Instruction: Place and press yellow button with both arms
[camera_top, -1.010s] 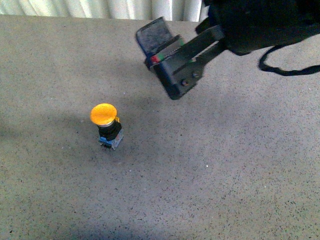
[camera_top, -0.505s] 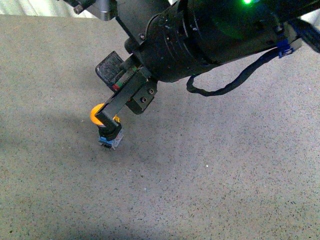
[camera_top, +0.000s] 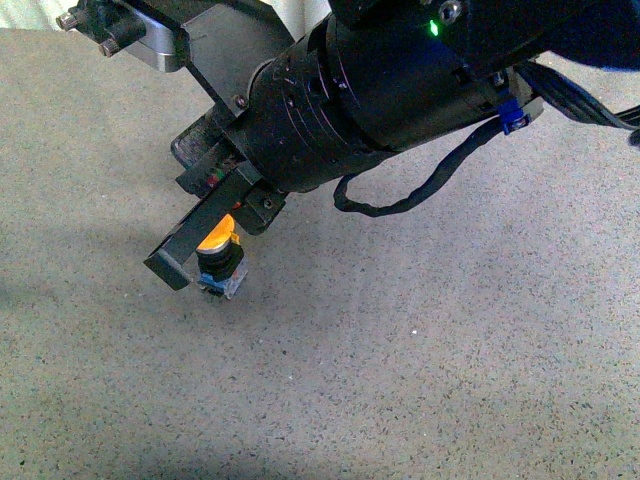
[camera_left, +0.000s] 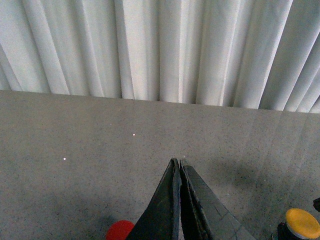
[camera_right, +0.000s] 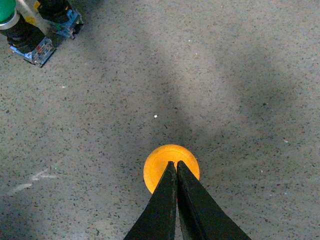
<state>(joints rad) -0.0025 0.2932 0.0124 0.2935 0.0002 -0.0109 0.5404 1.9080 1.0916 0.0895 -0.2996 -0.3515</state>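
R gripper (camera_right: 176, 164) has its jaws pressed together, pinching nothing. In the R wrist view its tip sits over the cap of the yellow button (camera_right: 159, 169), a bit off the cap's centre toward its far rim. Can't tell if it's touching or just above.

I judge the step is the press. To do it well I should go straight down and slow, w/ the tip nearer the cap's middle. An off-centre push could tip the btn, since the base looks narrow vs the cap. I'd stop once the cap gives and not drag sideways.

L gripper (camera_left: 178, 163) is also pressed together w/ nothing in it, well apart from the btn, which shows only at the edge of the L wrist view.

The btn stands upright on the grey speckled table (camera_top: 450, 380), alone, w/ nothing just beside it. It has a round yellow-orange mushroom cap, smooth and slightly glossy, on a short black body w/ a blue and clear base. A green-capped button (camera_right: 6, 10) stands well apart from it, and a red cap (camera_left: 120, 231) shows on the far side of the L gripper from it.
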